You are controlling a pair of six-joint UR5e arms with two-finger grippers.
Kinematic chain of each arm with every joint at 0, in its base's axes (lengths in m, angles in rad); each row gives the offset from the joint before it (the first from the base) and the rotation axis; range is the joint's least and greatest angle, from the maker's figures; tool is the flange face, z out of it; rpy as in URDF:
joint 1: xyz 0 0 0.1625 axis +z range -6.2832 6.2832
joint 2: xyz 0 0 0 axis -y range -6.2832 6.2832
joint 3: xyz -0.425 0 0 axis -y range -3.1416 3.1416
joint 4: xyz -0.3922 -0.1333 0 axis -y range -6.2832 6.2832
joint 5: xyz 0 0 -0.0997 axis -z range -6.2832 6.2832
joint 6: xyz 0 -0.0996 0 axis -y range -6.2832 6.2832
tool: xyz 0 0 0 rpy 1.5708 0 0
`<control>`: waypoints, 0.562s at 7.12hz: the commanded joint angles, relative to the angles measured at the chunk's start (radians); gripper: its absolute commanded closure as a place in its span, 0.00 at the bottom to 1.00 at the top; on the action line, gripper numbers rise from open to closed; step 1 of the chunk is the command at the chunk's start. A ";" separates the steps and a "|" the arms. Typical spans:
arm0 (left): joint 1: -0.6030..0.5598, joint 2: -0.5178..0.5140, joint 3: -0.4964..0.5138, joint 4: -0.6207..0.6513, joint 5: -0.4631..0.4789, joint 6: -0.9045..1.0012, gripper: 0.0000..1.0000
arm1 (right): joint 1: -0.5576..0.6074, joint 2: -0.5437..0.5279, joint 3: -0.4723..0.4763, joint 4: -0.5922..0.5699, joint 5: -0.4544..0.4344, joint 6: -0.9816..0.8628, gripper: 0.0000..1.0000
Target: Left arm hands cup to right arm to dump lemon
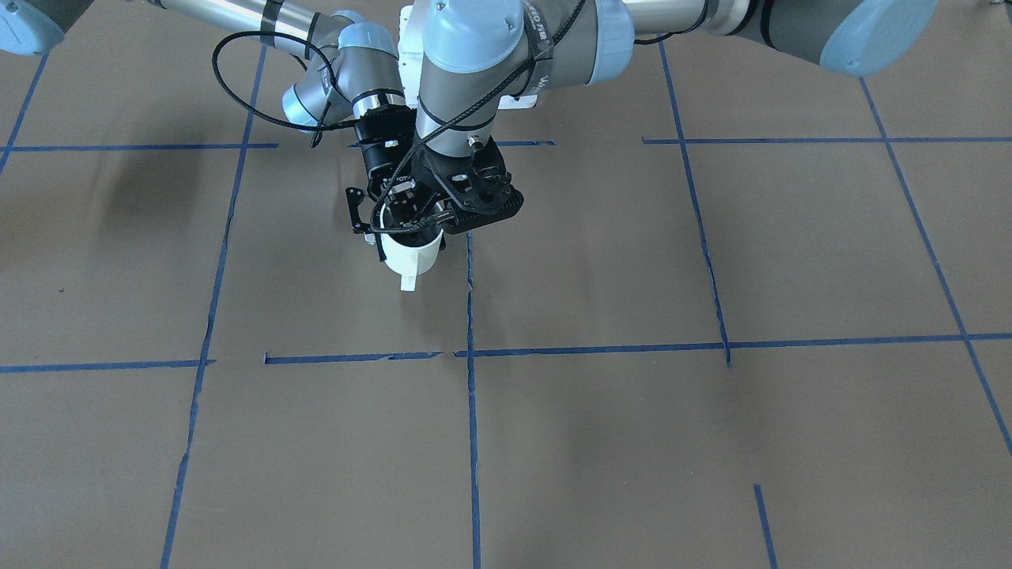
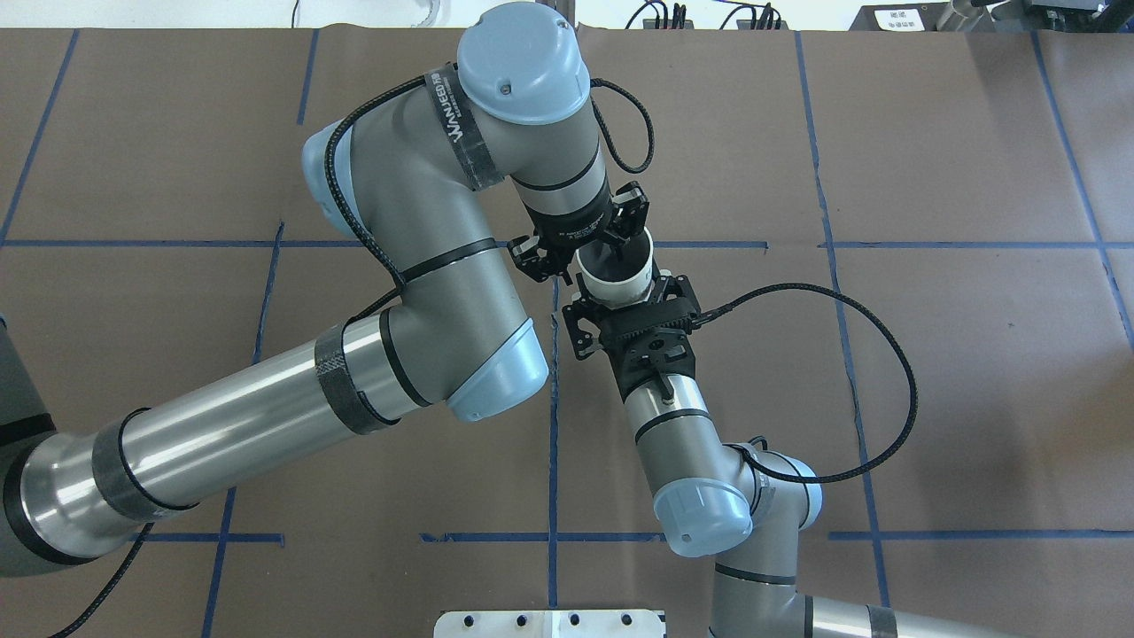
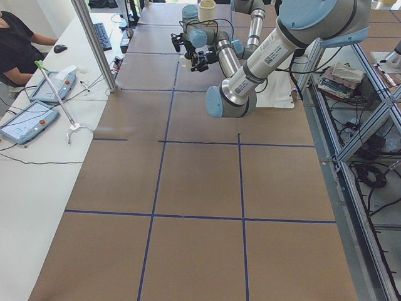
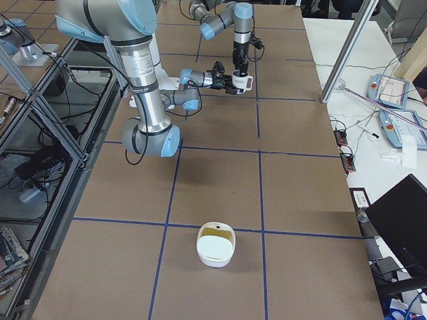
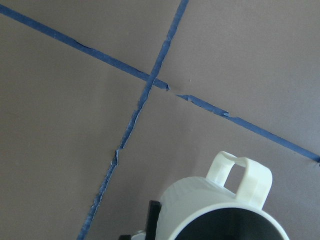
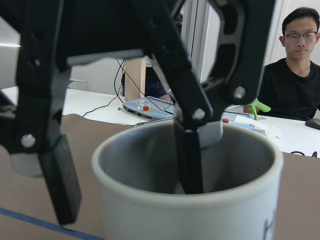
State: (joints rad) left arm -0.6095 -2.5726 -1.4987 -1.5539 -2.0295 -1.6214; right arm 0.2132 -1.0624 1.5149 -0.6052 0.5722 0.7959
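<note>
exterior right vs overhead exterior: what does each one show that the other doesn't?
Exterior right only: a white container, yellowish inside, on the table nearer that camera. Overhead only: one finger of the left hand down inside the cup, and the right hand spanning the cup's sides. Both: the two hands meeting at the cup, and the blue tape grid.

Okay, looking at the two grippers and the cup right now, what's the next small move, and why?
Probably close the left gripper on the cup's wall. Its fingers look spread, one inside the cup and one just outside the wall, while the right gripper flanks the cup's body and seems to carry it. Gripping the wall first should let the right gripper then release the cup.
</note>
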 commanded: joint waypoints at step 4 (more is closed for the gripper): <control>-0.001 0.006 -0.009 0.000 0.000 0.000 0.62 | 0.002 -0.008 0.004 -0.001 0.000 0.000 0.60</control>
State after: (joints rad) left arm -0.6103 -2.5659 -1.5071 -1.5539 -2.0295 -1.6214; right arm 0.2158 -1.0673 1.5211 -0.6059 0.5722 0.7973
